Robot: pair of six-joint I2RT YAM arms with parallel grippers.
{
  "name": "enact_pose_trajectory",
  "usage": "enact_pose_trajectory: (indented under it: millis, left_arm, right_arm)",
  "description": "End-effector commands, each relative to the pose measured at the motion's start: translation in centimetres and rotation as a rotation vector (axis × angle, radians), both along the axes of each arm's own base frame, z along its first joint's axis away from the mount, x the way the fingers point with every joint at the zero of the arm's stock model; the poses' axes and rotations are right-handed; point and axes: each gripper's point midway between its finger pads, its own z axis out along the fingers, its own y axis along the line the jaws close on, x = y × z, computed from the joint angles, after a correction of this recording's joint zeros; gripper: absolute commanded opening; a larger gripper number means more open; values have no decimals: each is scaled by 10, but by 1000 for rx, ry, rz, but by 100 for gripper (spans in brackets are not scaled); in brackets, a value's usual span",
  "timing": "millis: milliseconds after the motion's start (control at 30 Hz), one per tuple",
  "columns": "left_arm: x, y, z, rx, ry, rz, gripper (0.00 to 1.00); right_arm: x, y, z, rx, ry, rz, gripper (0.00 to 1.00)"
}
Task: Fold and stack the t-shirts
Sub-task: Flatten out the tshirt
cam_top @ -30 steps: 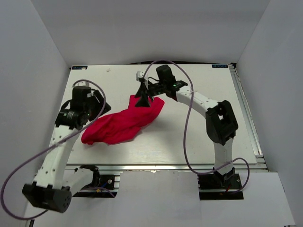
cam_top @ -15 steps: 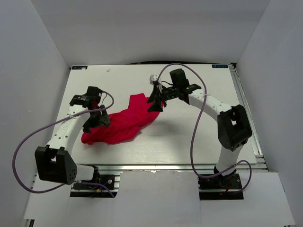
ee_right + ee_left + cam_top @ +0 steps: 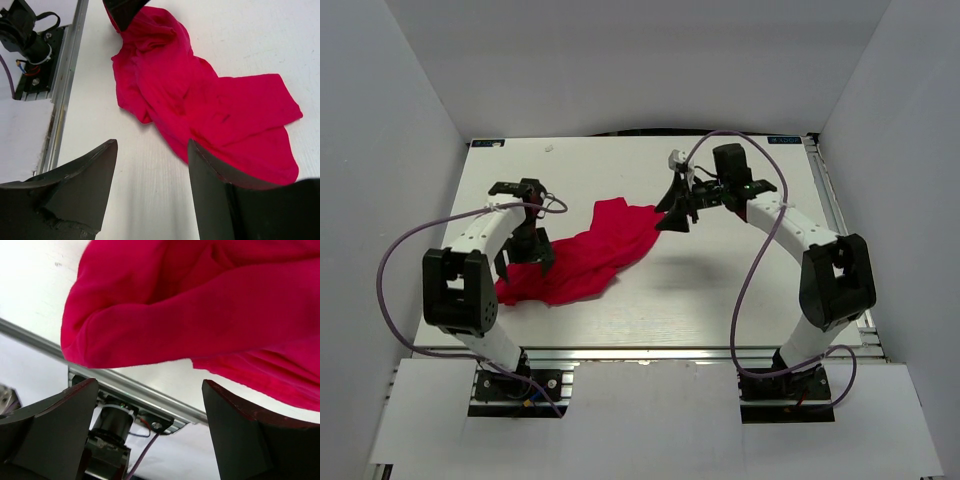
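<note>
The red t-shirt lies crumpled on the white table, left of centre, stretching from its near-left end up to a far-right corner. My left gripper hangs over the shirt's near-left end, jaws wide apart. In the left wrist view the t-shirt fills the top, and the left gripper has nothing between its fingers. My right gripper is open just right of the shirt's far corner. In the right wrist view the right gripper frames bare table beside the t-shirt.
An aluminium rail runs along the table's near edge, with the left arm's base motor below it. White walls close in the table on three sides. Purple cables loop from both arms.
My left arm swung in over the shirt's near-left end and its jaws opened wider. My right gripper slid right, off the shirt's far corner. The shirt stayed put.
</note>
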Motion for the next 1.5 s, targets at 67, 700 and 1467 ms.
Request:
enact_pose_trajectory:
  millis: [67,700,1467]
  left_arm:
    - [12,3,7,19,1,-1,94]
    - [32,-18,-22,-110,11,-106,59]
    - [35,7,-19,40,-11,-80,46]
  right_arm:
    - [-6,-15,14,50,6,-5,64]
    - [1,-38,7,57,31,-62,64]
    - [-1,-42,4,58,48,-64,64]
